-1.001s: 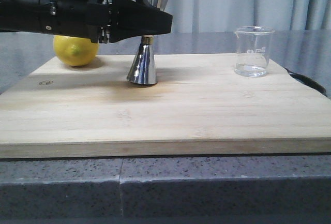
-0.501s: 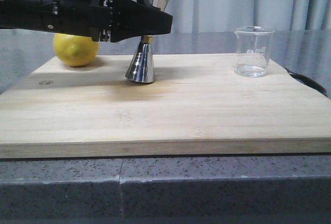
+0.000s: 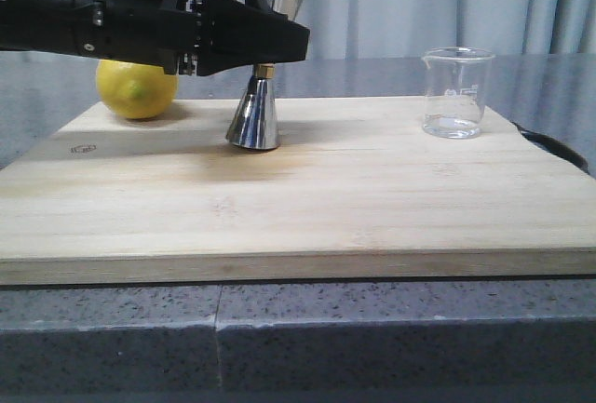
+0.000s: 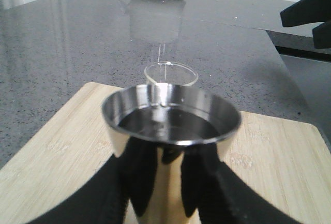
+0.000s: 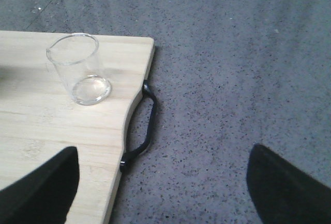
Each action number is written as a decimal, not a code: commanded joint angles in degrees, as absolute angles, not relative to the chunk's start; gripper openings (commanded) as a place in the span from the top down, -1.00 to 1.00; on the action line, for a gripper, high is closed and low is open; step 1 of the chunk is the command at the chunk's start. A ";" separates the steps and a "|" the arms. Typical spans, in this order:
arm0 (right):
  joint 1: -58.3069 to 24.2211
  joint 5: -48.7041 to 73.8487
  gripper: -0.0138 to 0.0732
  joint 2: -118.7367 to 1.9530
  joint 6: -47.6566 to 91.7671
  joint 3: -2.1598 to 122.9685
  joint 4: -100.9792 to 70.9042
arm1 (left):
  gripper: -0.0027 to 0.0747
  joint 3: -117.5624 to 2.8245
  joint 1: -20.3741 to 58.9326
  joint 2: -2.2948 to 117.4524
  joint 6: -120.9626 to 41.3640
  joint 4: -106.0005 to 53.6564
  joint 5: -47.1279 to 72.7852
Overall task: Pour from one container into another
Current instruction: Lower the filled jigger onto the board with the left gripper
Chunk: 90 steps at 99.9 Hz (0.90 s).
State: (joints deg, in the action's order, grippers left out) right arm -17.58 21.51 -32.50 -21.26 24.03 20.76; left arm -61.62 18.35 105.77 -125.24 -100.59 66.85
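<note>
The steel jigger [image 3: 255,119] with its gold waist band hangs at the back left of the wooden board [image 3: 372,198], its base just above the wood and slightly tilted. My left gripper [image 3: 279,45] is shut on its waist. In the left wrist view the black fingers [image 4: 139,177] clamp the stem below the jigger's open cup [image 4: 170,115], whose inside looks dark and reflective. The clear glass beaker [image 3: 455,93] stands upright at the board's back right, apart from both grippers. My right gripper [image 5: 163,182] hovers open over the counter beside the board, short of the beaker [image 5: 80,69].
A yellow lemon [image 3: 137,89] lies at the board's back left corner, behind my left arm. A black handle [image 5: 145,131] sticks out from the board's right edge. Grey speckled counter [image 5: 232,79] surrounds the board, with a curtain behind.
The left gripper holds the jigger a little off the board and has barely moved. The beaker has not moved.
</note>
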 commanded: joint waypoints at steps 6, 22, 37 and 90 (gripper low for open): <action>-17.70 17.10 -0.64 -32.42 -21.19 25.49 21.97 | 0.45 -63.01 18.97 103.51 -123.56 -100.80 71.94; -17.70 17.10 -0.64 -32.42 -21.19 25.49 21.97 | 0.45 -63.01 18.97 103.51 -123.56 -99.90 71.52; -17.70 17.10 -0.64 -32.42 -21.19 25.49 21.97 | 0.45 -63.01 18.97 103.51 -123.56 -98.40 70.20; -17.70 17.01 -0.64 -32.42 -21.19 25.49 21.97 | 0.41 -63.01 18.13 103.51 -123.29 -96.41 68.99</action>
State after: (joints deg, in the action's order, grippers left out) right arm -17.58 21.13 -32.50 -21.26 24.03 20.76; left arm -62.09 18.24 105.77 -124.08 -97.06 67.93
